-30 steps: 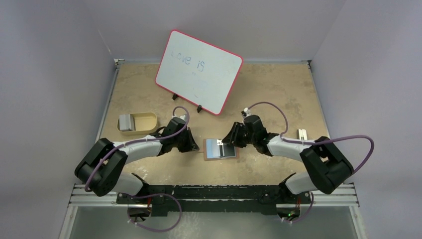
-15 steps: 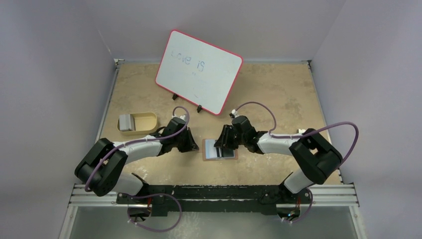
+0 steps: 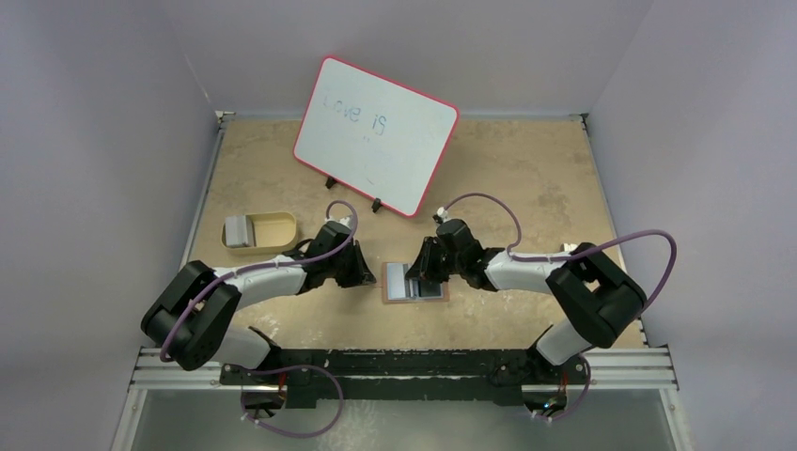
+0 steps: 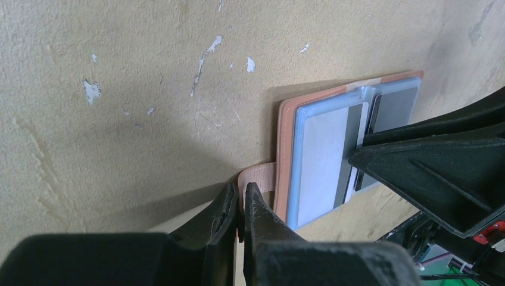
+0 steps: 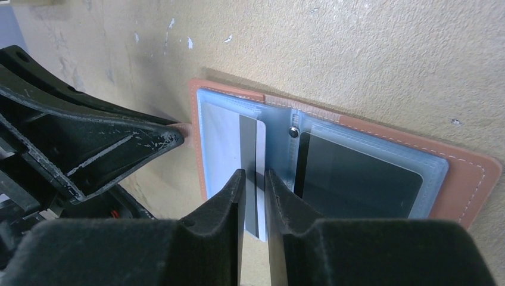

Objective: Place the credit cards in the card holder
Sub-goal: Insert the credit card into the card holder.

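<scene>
The brown card holder (image 3: 414,299) lies open on the table between the arms, pale blue sleeves up. My left gripper (image 3: 374,277) is shut on its tab strap (image 4: 259,179) at the left edge; the jaws (image 4: 241,193) pinch the strap. My right gripper (image 3: 420,280) is shut on a pale credit card (image 5: 259,143) with a dark stripe, partly inside the left sleeve (image 5: 217,131). A dark card (image 5: 357,179) sits in the right sleeve. More grey cards (image 3: 239,230) lie in the tan tray.
The tan oval tray (image 3: 273,225) stands at the left. The red-rimmed whiteboard (image 3: 376,136) stands on its props at the back centre. A small white object (image 3: 570,252) lies at the right, by the right arm's elbow.
My right gripper has moved a little left and closed on the card at the open card holder's left sleeve. The left gripper has kept its hold on the strap.
</scene>
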`<state>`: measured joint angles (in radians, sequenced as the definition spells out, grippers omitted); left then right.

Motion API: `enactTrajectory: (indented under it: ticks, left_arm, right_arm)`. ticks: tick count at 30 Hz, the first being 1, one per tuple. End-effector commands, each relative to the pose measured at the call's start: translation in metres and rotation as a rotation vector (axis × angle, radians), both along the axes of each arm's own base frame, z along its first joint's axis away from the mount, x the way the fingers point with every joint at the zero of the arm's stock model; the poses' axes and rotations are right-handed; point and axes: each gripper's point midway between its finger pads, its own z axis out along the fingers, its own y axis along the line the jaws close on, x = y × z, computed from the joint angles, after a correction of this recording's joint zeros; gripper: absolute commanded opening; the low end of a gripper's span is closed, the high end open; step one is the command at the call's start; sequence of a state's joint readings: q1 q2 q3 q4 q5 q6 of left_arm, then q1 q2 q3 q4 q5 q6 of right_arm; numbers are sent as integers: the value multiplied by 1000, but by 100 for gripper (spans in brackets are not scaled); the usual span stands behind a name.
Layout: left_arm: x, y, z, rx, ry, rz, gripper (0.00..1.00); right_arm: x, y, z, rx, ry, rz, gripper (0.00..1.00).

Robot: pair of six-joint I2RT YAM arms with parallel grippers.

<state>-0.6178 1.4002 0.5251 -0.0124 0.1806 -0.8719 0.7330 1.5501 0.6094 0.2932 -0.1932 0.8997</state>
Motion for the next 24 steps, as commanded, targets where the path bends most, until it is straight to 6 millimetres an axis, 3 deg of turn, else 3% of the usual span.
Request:
enactTrajectory:
  ticks: [1, 7, 11, 15, 19, 24]
  left_arm:
    - [12, -10, 16, -47, -59, 2, 0]
    - [15, -11, 21, -54, -76, 8, 1]
    - [19, -12, 28, -51, -90, -1, 9]
    - [21, -12, 37, -53, -112, 3, 16]
    - [20, -11, 44, -65, -128, 9, 23]
    - [21, -13, 54, -82, -156, -4, 35]
  right_arm:
    - [3, 13, 18, 84, -23, -6, 19]
    - [5, 9, 19, 70, -27, -28, 16]
    - [2, 3, 20, 49, -27, -35, 17]
    - [-6, -5, 21, 21, -14, -23, 23]
    - [-6, -15, 34, -10, -39, -43, 32]
    - [-1, -24, 48, -34, -89, -65, 33]
